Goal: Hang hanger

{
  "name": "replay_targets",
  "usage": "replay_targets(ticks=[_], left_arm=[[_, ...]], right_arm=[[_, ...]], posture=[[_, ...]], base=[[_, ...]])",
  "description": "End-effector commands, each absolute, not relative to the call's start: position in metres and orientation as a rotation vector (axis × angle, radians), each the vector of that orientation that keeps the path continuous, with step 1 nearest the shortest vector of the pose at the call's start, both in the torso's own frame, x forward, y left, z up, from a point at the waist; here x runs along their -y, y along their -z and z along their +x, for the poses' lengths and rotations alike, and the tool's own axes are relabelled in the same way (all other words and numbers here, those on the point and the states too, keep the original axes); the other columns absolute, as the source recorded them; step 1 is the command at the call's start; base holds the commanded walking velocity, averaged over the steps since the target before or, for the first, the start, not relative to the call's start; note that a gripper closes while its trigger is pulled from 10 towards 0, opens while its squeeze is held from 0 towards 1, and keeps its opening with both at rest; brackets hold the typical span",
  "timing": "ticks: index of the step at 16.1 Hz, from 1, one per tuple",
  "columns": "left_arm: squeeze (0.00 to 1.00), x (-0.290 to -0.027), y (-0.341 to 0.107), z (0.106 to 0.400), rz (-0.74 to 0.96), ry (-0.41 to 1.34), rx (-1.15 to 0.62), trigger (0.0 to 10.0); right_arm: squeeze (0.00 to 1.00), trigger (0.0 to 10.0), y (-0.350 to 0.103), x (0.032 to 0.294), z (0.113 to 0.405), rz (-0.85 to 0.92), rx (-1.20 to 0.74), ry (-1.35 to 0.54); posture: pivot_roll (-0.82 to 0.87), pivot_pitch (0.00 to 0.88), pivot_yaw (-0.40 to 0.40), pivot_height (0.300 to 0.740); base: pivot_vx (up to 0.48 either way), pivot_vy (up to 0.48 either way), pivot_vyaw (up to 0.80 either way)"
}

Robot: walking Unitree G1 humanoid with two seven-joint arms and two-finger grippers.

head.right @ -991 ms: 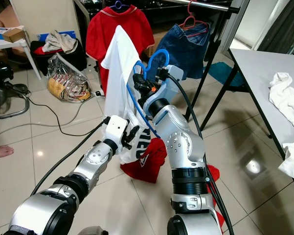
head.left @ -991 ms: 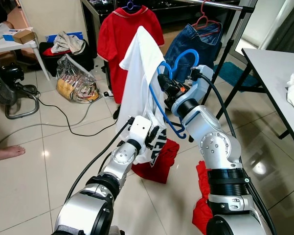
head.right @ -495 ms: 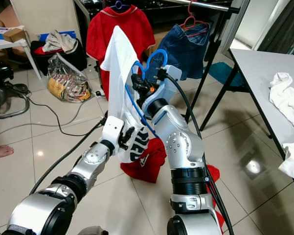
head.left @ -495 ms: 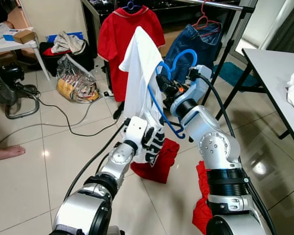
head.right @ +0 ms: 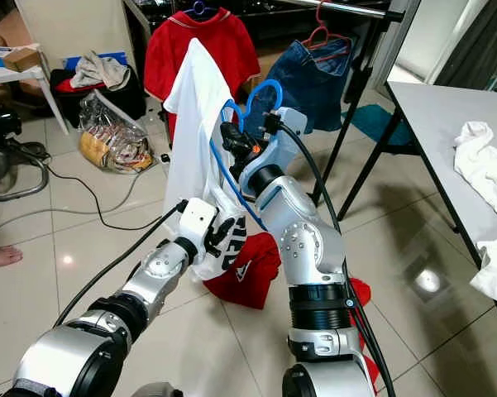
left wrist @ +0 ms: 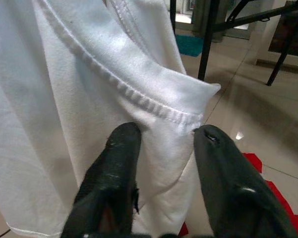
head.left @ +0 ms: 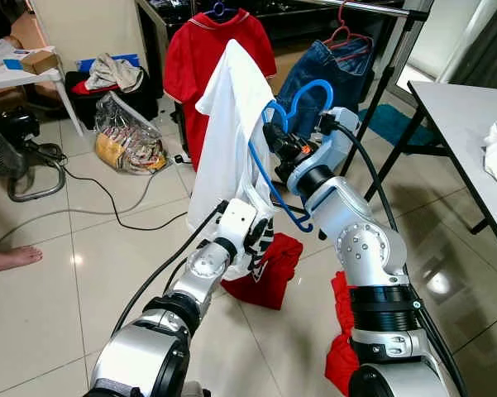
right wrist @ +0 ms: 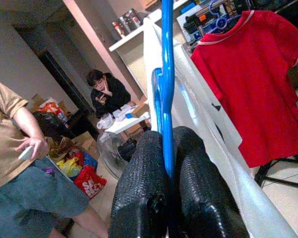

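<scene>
Eye views: right gripper holds blue hanger with white shirt, near clothes rail; not yet hung.
Left wrist view: left gripper jaws part-open, straddling shirt hem.
Right wrist view: jaws clamped on hanger.
Next, you pull shirt's other shoulder over bare end of hanger.

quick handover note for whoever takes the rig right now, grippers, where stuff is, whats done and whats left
Right gripper: shut on the blue hanger, held up in front of the clothes rack.
Left gripper: open, fingers either side of the hem of the white shirt.
Done: one side of the white shirt is on the blue hanger.
Left: get the shirt's other side on, then hook the hanger on the rack rail, beside the red shirt and the jeans already hanging there.
</scene>
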State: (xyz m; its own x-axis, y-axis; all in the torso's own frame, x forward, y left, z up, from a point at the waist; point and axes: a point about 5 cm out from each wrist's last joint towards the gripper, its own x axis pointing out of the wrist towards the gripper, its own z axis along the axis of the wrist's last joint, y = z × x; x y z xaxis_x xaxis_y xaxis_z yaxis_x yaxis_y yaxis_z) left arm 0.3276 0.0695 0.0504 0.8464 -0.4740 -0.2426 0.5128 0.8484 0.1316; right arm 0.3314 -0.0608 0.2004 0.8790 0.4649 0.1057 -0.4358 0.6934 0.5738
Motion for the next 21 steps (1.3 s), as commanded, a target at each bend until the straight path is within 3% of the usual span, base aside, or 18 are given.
replay_targets(ticks=[1,2,13,21], left_arm=[[0.00,-0.070,-0.048,0.327,0.207,0.537,-0.223,0.5],[0.00,-0.071,-0.048,0.328,0.208,0.534,-0.227,0.0],[0.00,-0.077,-0.046,0.325,0.191,0.501,-0.213,0.0],[0.00,-0.077,-0.028,0.310,0.187,0.500,-0.269,0.0]], right_arm=[[0.00,10.0,-0.211,0.056,0.327,0.645,0.002,-0.543],[0.00,10.0,-0.212,0.055,0.327,0.647,0.004,-0.551],[0.00,10.0,-0.181,0.067,0.326,0.554,-0.103,-0.531],[0.00,10.0,-0.167,0.072,0.328,0.584,-0.126,-0.495]], posture=[[0.10,0.000,-0.014,0.740],[0.10,0.000,-0.015,0.740],[0.10,0.000,-0.017,0.740],[0.10,0.000,-0.015,0.740]], base=[[0.000,0.000,0.00],[0.000,0.000,0.00],[0.000,0.000,0.00],[0.000,0.000,0.00]])
